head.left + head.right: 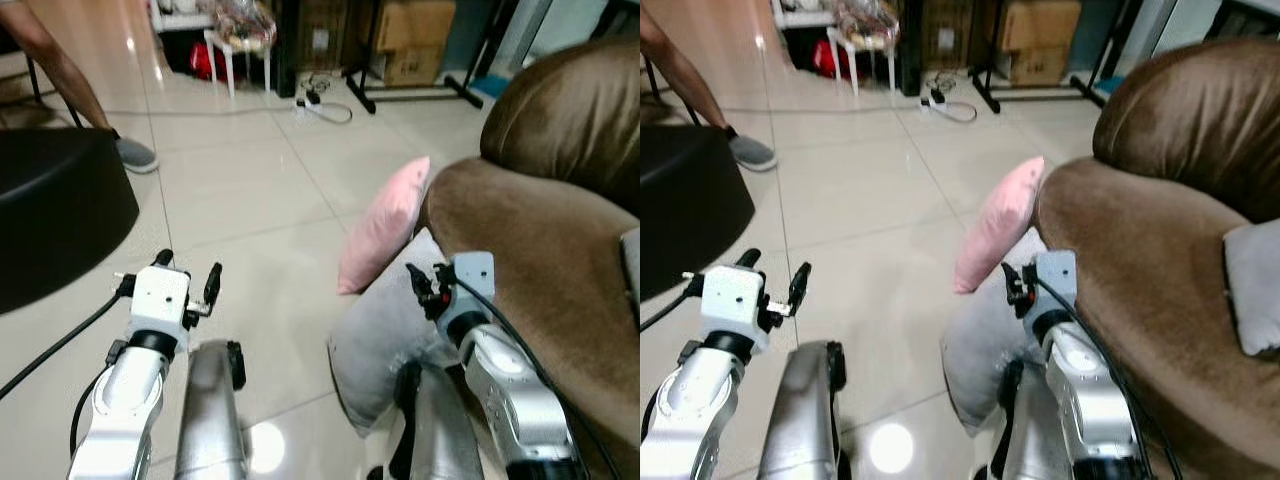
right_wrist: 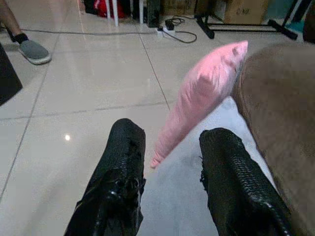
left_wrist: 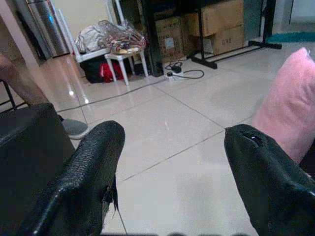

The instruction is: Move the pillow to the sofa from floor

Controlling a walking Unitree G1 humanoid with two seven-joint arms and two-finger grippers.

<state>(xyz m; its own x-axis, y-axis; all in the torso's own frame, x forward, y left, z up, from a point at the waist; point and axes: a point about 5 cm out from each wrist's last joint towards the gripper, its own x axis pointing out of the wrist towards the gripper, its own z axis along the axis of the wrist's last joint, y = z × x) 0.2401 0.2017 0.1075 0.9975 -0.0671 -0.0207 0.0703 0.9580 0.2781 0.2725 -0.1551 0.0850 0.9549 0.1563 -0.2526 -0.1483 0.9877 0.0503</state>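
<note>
Grey pillow point(image 1: 385, 345) on glossy tiled floor point(image 1: 250, 190)

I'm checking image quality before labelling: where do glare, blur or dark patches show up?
Left eye view: a bright lamp reflection on the floor tiles between the arms; the pink pillow is slightly soft. Left wrist view: the near black fingers are dark and blurred. Right wrist view: a small glint on the floor, the pink pillow fairly sharp.

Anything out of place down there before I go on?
Yes: two pillows are on the floor, not on the sofa. The pink pillow stands tilted against the sofa's front, and the grey pillow slumps below it. Both grippers, left and right, are open and empty.
</note>
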